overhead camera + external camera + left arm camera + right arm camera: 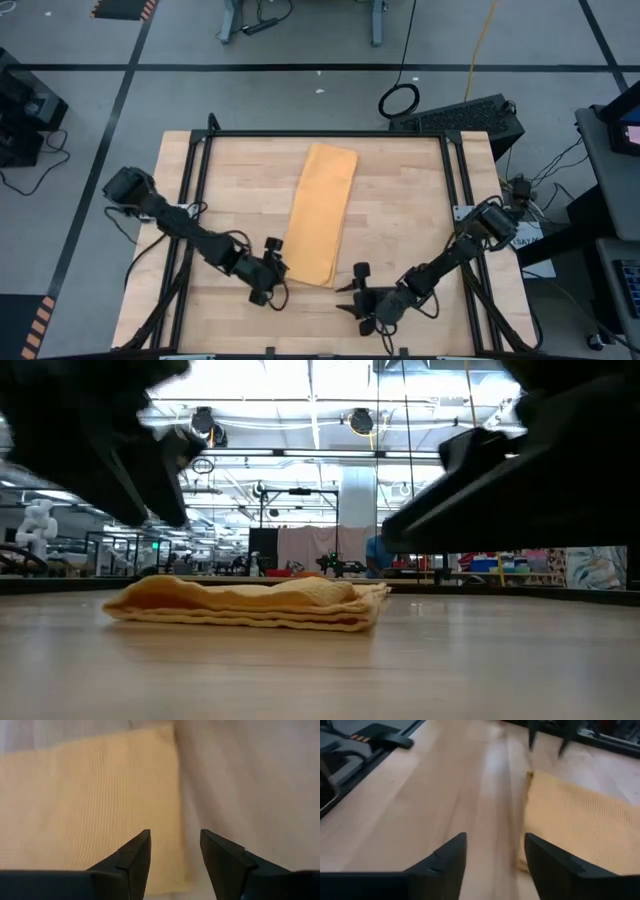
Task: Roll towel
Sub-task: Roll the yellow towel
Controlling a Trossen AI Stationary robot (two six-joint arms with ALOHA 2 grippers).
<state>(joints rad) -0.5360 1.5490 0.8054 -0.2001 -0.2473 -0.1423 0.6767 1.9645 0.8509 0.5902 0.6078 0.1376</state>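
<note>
The towel [322,214] lies flat on the wooden table [240,190], folded into a long narrow strip that runs from the far middle of the tabletop toward the near edge, leaning slightly to the left as it comes nearer. In the low view the towel [252,603] shows as a shallow stack of layers, its top surface gently rumpled.

The left gripper [272,270] sits low at the near left corner of the strip, just beside the towel's near end. Its fingers [134,857] stand apart with nothing between them, and past them the wrist view shows the ribbed weave of the towel [85,800] and one of its long edges against bare wood.

The right gripper [357,295] is close to the near edge of the table, to the right of the towel's near end and not touching it. Its fingers [445,857] are also spread and empty; the towel [580,825] lies ahead of them and off to one side, with bare table [420,795] directly in front.

A black frame [330,134] borders the tabletop, and a dark box-like case lies just beyond the table's far right corner.
</note>
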